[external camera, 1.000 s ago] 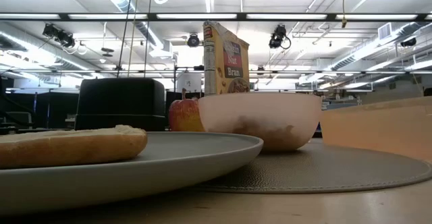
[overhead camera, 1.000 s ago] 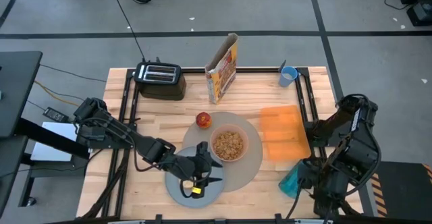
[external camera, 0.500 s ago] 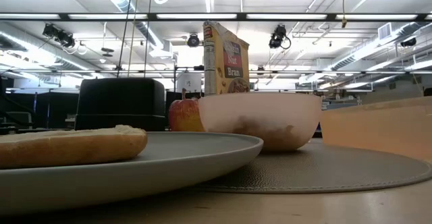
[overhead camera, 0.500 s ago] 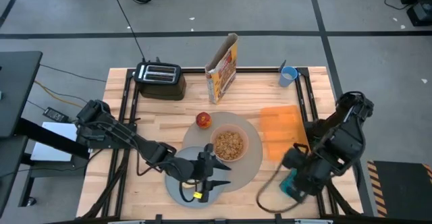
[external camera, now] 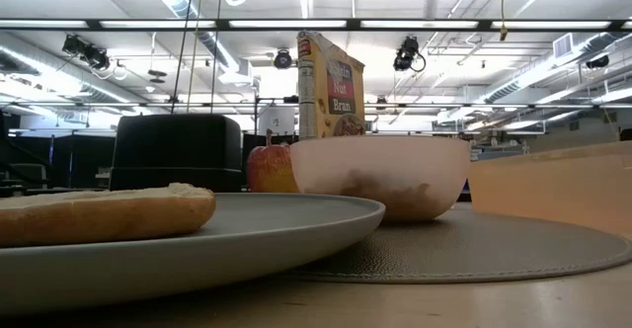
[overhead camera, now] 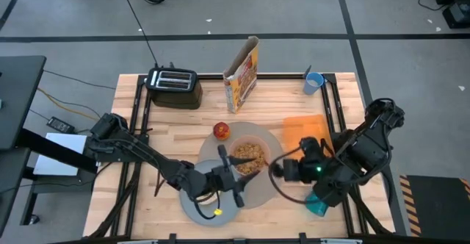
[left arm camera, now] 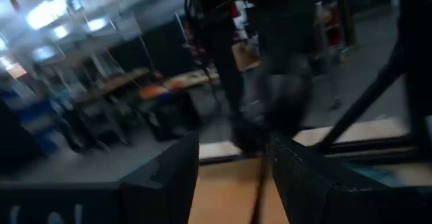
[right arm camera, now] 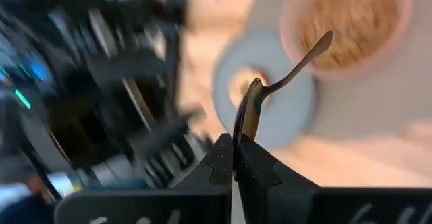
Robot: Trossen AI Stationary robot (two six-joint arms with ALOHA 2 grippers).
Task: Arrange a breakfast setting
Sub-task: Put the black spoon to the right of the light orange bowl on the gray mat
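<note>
A grey plate [overhead camera: 192,204] with a bagel [overhead camera: 215,212] lies at the near left edge of the round tan placemat [overhead camera: 273,179]. A pink bowl [overhead camera: 250,156] of cereal sits on the mat, and a red apple [overhead camera: 221,131] rests at the mat's far edge. My left gripper [overhead camera: 235,179] hovers open over the plate, pointing level toward the right, with nothing between its fingers [left arm camera: 169,180]. My right gripper [overhead camera: 279,170] is above the mat's right part, shut on a metal spoon [right arm camera: 283,75]. The yellow cereal box [overhead camera: 242,75] and the light-blue cup [overhead camera: 314,81] stand at the far edge. My right gripper pinches one end of the spoon [right arm camera: 244,119] between its two shut fingers [right arm camera: 219,160]. The rest of the spoon sticks out past the fingertips, its thin stem and free end [right arm camera: 322,42] lifted clear above the plate and bowl. The gripper slants downward toward the table's left.
A black toaster [overhead camera: 174,86] stands at the far left. An orange mat [overhead camera: 308,145] lies right of the placemat, and a teal object [overhead camera: 317,203] sits near the right front corner. Bare wood shows at the near left of the table.
My right gripper has swung from the table's right edge toward the left, over the placemat's right part, rolling as it went and carrying the spoon. My left gripper has tipped up from pointing down at the plate to pointing level, shifting a little toward the bowl.
</note>
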